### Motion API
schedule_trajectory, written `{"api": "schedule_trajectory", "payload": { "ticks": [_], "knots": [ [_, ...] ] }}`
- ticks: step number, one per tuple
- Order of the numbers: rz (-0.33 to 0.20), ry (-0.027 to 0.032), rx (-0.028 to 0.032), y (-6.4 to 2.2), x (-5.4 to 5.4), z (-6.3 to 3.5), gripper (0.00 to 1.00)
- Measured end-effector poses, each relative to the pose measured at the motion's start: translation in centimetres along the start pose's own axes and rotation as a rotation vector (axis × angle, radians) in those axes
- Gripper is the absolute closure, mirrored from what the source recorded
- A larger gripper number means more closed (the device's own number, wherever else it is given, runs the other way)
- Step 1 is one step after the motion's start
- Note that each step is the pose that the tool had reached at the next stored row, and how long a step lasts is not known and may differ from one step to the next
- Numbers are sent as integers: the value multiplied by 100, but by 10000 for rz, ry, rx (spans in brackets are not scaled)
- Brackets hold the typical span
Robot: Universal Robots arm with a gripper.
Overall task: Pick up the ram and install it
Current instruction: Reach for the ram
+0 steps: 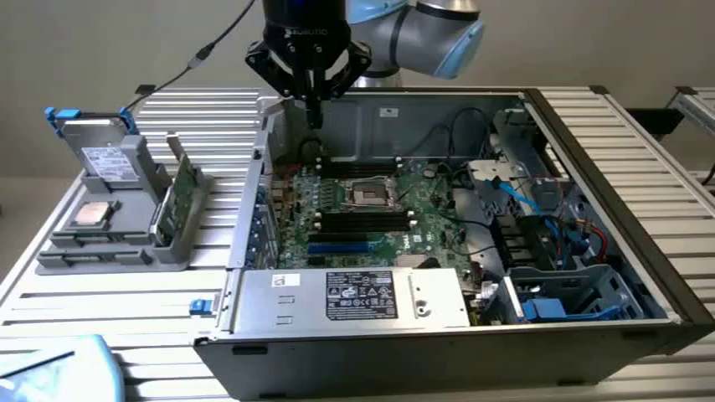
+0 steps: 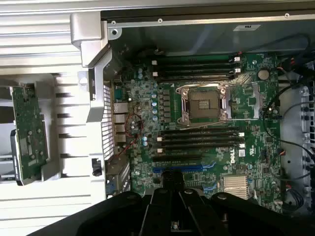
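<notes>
Ram placement cannot be told with certainty: the upper memory slots and the lower memory slots on the motherboard are seen as dark strips with pale end clips. Whether a stick is seated in any of them cannot be made out.

The gripper is held above the open computer case, over its rear corner on the exterior view's left and just above the upper slots. Its fingers are clenched tightly together, closed on themselves rather than on any part. In the wrist view the gripper is pointed down over the motherboard, near the blue expansion slot.

The open processor socket is framed between the two banks of slots. A power supply with a printed label is mounted along the near edge of the case.

Outside the case, on the exterior view's left, a grey tray is set on the slatted table. A bright-green board is stood upright in the tray, and a square silver processor chip is laid beside it. A hard drive is propped at the tray's far end
</notes>
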State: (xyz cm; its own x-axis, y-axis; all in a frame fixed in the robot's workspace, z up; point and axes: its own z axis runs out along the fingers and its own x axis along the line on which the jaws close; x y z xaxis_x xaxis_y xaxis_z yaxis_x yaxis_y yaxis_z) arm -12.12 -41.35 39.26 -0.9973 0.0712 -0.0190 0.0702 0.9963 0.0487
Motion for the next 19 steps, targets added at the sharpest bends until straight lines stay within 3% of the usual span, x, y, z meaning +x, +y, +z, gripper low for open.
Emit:
{"api": "schedule_trajectory", "payload": {
  "ticks": [9,19],
  "knots": [
    [1,0,1,-3,4,0,89],
    [-30,0,-2,121,410,4,89]
  ]
}}
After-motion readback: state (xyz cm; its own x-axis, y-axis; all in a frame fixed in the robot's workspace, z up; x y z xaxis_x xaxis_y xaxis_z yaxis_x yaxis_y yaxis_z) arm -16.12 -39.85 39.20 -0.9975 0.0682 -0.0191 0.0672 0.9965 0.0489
